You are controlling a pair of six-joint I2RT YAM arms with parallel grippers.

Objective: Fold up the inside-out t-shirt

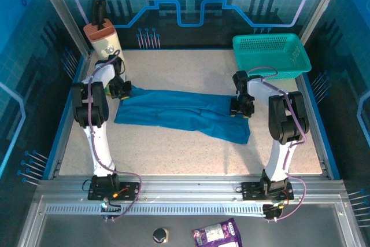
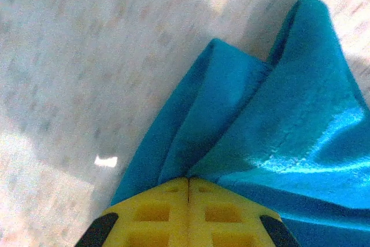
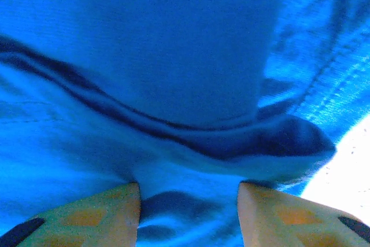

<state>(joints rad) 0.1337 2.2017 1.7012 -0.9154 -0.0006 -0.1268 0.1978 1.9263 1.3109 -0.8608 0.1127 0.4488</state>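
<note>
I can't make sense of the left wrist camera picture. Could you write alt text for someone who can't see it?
The left gripper, at the bottom edge, has its yellow jaws shut on a bunched fold of the blue t-shirt, which fans out up and to the right. A pale speckled table lies beneath, slightly blurred.

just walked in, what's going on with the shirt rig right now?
Two arms are working a blue t-shirt, which lies as a long, wrinkled band across the table. The left gripper is shut on the shirt's left end. The right gripper sits on the right end with its fingers apart and cloth between them, not yet pinched. A teal basket stands at the far right corner.
</note>
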